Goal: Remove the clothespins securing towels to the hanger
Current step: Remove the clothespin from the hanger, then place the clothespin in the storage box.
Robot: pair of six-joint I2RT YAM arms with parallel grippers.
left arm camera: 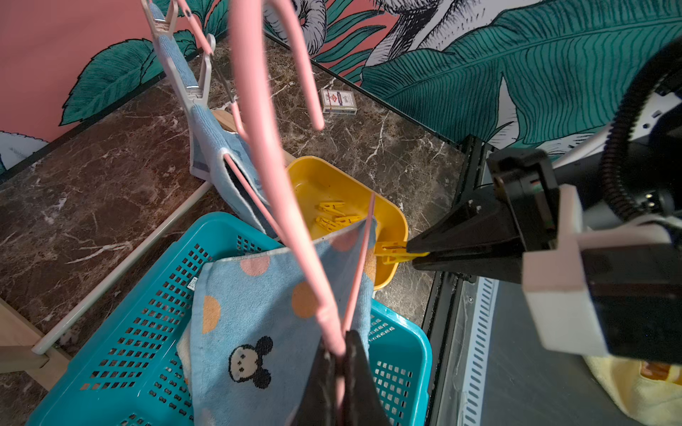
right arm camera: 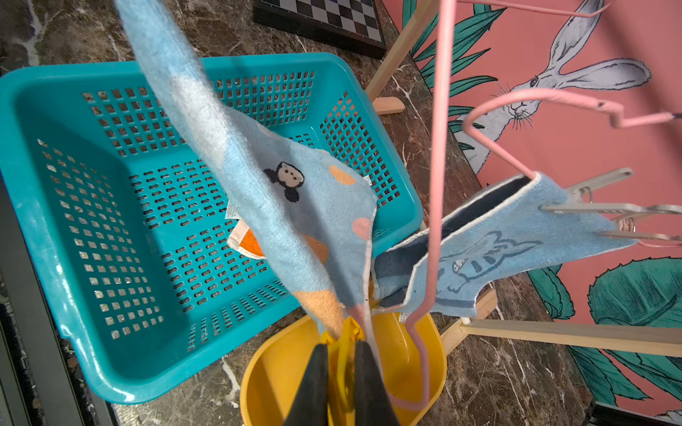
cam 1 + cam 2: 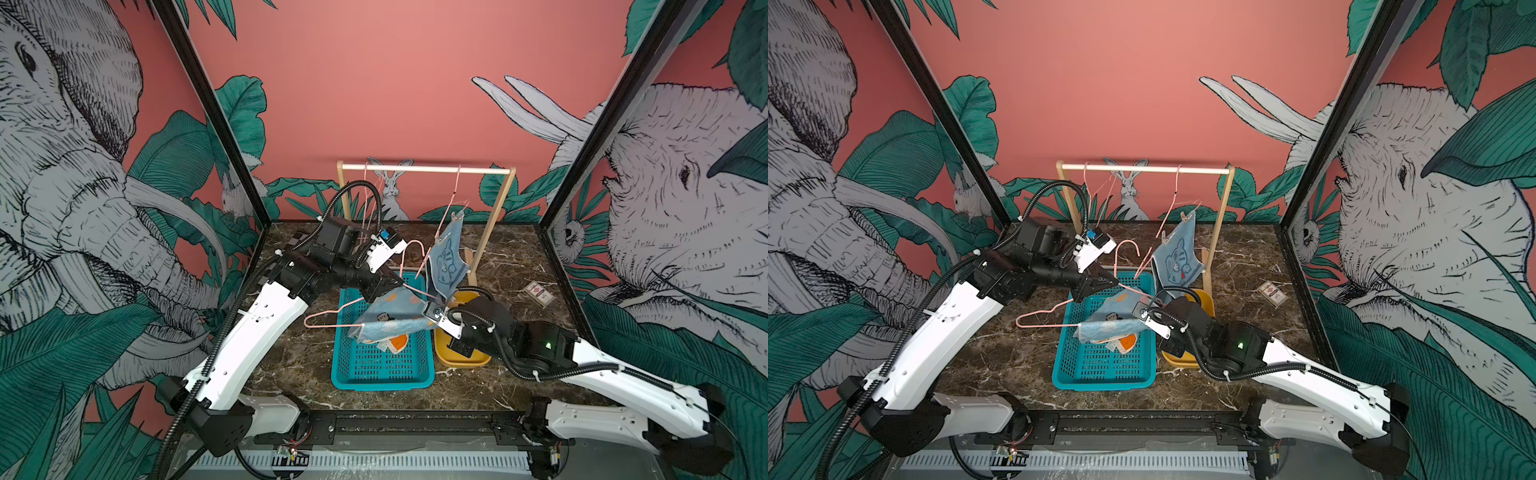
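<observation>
Both end effectors (image 1: 339, 345) (image 2: 341, 348) closed, gripping

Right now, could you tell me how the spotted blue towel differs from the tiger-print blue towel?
The spotted towel hangs over the basket on the held hanger, pinched by the left gripper; the tiger towel hangs on the rack hanger, hooked on the wooden rack. The spotted towel's yellow clothespin is in the right gripper; the tiger towel's pale clothespins are untouched. Both are light blue and pinned.
</observation>
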